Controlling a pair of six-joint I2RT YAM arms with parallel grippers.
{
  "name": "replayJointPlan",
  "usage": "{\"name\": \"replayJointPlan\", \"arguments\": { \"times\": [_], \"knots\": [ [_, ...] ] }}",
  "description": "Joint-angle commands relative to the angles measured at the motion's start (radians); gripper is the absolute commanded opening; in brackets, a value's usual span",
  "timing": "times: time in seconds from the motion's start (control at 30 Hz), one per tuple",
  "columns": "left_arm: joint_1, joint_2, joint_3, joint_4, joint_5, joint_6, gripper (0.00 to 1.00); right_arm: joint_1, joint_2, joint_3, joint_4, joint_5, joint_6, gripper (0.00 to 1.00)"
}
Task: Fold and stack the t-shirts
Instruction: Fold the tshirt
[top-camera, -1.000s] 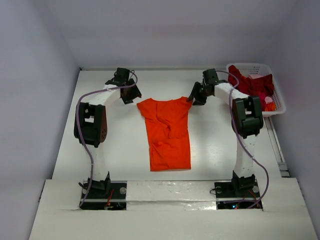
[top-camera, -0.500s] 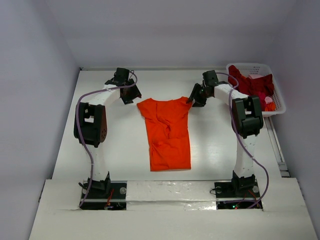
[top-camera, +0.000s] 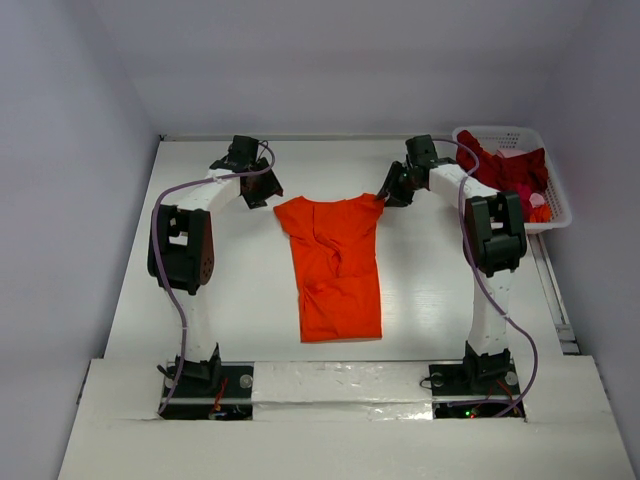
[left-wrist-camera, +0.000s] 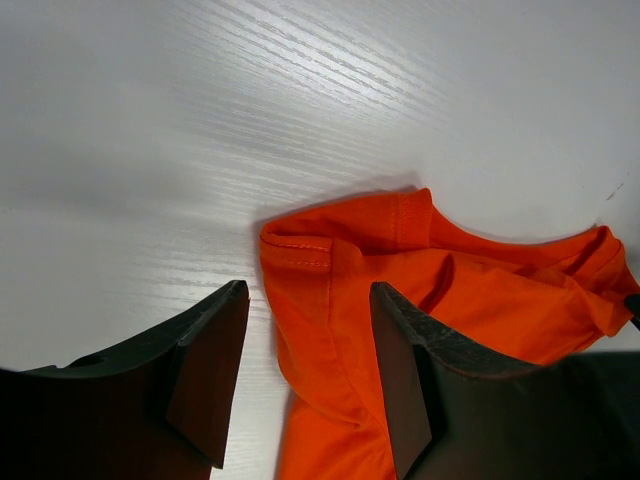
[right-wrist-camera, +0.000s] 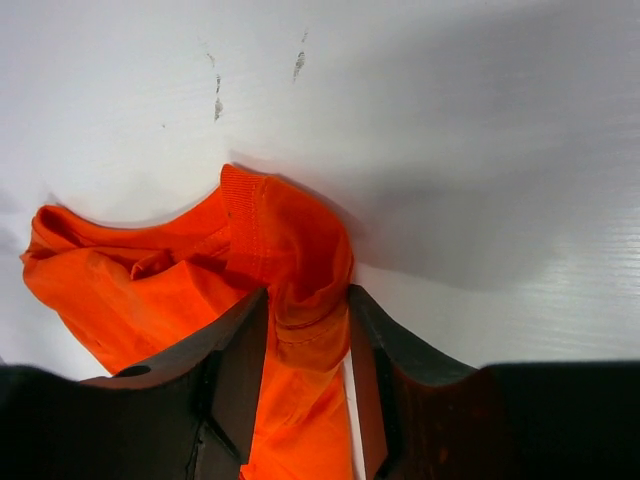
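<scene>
One orange t-shirt (top-camera: 338, 270): sleeve straddled by half-closed right gripper (right-wrist-camera: 307, 292), hold unconfirmed; left gripper (left-wrist-camera: 308, 290), half-open and empty, is best lowered squarely over sleeve hem.

White table (top-camera: 240, 300), orange t-shirt (top-camera: 338, 265), white basket (top-camera: 500, 131)

Orange on white, centre of frame.
The t-shirt (top-camera: 338, 265) was plain bright orange on a white table (top-camera: 250, 290) with faint grain. At upper right, dark red shirts (top-camera: 505, 170) filled a white lattice basket (top-camera: 500, 131). The arms (top-camera: 182, 250) were black and white.
</scene>
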Motion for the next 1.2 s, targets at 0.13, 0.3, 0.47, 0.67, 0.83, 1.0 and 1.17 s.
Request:
{"name": "replayJointPlan", "arguments": {
  "times": [0.13, 0.3, 0.47, 0.67, 0.83, 1.0, 1.17],
  "knots": [
    [0.008, -0.055, -0.003, -0.009, 0.007, 0.018, 0.48, 0.004, 0.013, 0.048, 0.003, 0.019, -0.004, 0.39],
    [0.008, -0.054, 0.001, -0.007, 0.01, 0.017, 0.48, 0.004, 0.016, 0.052, -0.002, 0.025, -0.004, 0.34],
    [0.008, -0.057, -0.007, -0.009, 0.009, 0.015, 0.48, 0.004, 0.025, 0.065, -0.012, 0.025, 0.001, 0.01],
    [0.008, -0.066, -0.048, 0.01, -0.005, 0.015, 0.49, 0.004, 0.025, 0.066, -0.017, 0.025, 0.001, 0.0],
    [0.018, -0.058, -0.114, 0.066, 0.022, 0.0, 0.5, 0.004, 0.024, 0.063, -0.015, 0.02, 0.001, 0.0],
    [0.018, -0.032, -0.153, 0.12, 0.053, -0.017, 0.48, 0.004, 0.021, 0.059, -0.015, 0.017, 0.001, 0.0],
    [0.027, -0.011, -0.159, 0.18, 0.07, -0.034, 0.47, 0.004, 0.014, 0.055, -0.015, 0.016, -0.007, 0.0]
  ]
}}
